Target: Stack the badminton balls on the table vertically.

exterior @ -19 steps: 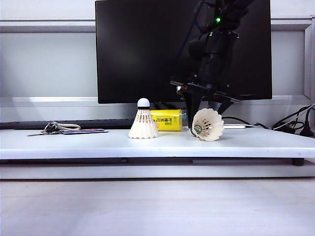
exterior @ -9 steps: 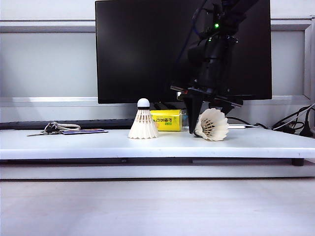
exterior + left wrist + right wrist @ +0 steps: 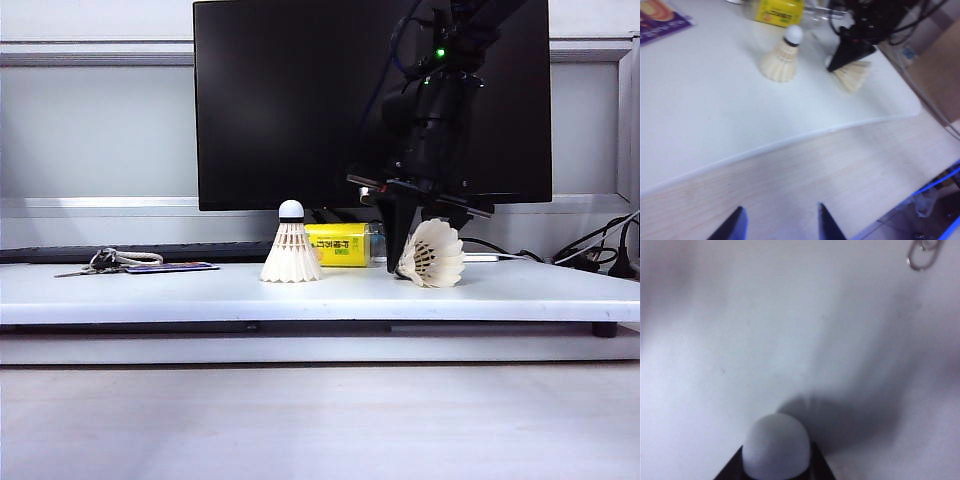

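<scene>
One badminton ball (image 3: 291, 250) stands upright on its skirt on the white table (image 3: 150, 290), cork up; the left wrist view also shows this badminton ball (image 3: 782, 57). The other badminton ball (image 3: 432, 255) lies tilted to its right, skirt facing out. My right gripper (image 3: 412, 250) reaches down onto it from above and is shut on its rounded cork tip (image 3: 777, 445), with a dark finger pressed against each side. My left gripper (image 3: 782, 222) hangs open and empty over the wood surface in front of the table, far from both.
A yellow-labelled bottle (image 3: 338, 244) lies just behind and between the two shuttlecocks. Keys (image 3: 110, 260) and a purple card (image 3: 170, 267) rest at the table's left. A black monitor (image 3: 300, 100) stands behind, and cables (image 3: 590, 250) run at the far right.
My right gripper came down and narrowed onto the lying shuttlecock's cork. That shuttlecock shifted slightly right and turned. The left arm and the upright shuttlecock stayed still.
</scene>
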Controlling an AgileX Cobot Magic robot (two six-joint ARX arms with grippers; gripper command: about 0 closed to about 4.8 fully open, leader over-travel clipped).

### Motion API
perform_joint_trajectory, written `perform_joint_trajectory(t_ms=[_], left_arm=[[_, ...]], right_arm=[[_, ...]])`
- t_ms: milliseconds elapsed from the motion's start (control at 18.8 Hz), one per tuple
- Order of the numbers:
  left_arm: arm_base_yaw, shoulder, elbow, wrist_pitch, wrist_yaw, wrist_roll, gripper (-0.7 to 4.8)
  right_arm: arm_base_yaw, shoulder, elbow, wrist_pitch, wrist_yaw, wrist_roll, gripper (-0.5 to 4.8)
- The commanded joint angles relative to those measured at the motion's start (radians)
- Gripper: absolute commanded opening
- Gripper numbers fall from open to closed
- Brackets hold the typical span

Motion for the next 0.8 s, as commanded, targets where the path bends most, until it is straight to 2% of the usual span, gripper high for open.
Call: perform_joint_trajectory(t_ms=[53, 159, 319, 478, 638, 797], left_arm=[[-0.002, 0.000, 0.005, 0.013, -0.002, 0.012, 1.92], [-0.002, 0.000, 0.005, 0.013, -0.002, 0.011, 1.92], [-0.002, 0.000, 0.005, 0.011, 0.001, 0.011, 1.93], [-0.002, 0.000, 0.005, 0.009, 0.003, 0.011, 1.92], [-0.001, 0.000, 0.005, 0.008, 0.008, 0.011, 1.92], [-0.001, -0.001, 0.005, 0.008, 0.010, 0.011, 1.92]], right_arm=[[0.004, 0.008, -0.005, 0.037, -0.047, -0.006, 1.07], [0.007, 0.001, -0.001, 0.066, -0.100, -0.007, 1.07], [0.010, 0.001, 0.060, 0.079, -0.114, -0.018, 1.07], [0.010, -0.002, 0.148, 0.102, -0.193, -0.023, 1.07], [0.011, -0.012, 0.172, 0.189, -0.320, -0.013, 1.08], [0.023, -0.021, 0.172, 0.282, -0.352, 0.010, 1.14]])
